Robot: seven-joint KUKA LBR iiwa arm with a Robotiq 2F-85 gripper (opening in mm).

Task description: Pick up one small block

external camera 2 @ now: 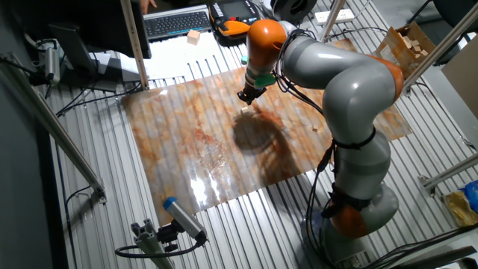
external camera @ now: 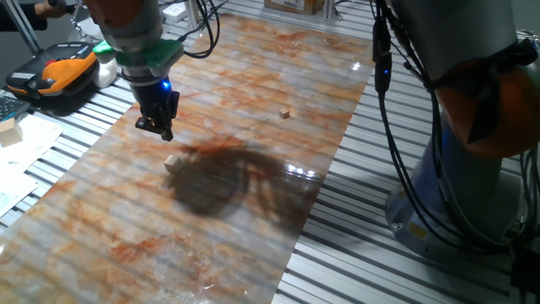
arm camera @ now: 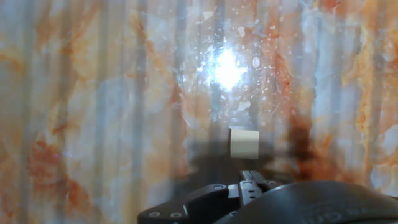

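The small block (external camera: 173,162) lies on the bench (external camera: 253,211), below the gripper (external camera: 156,127); a tinier cube (external camera: 285,112) sits well apart to its right.

Small block (external camera: 174,162), pale tan wooden cube, flat on marbled sheet (external camera: 253,101)

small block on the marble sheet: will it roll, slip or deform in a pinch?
The small block looks like a plain wooden cube with flat faces, so it is probably rigid and unlikely to roll. It looks light, and the sheet is glossy with glare, so an off-centre touch from the gripper may slide it.
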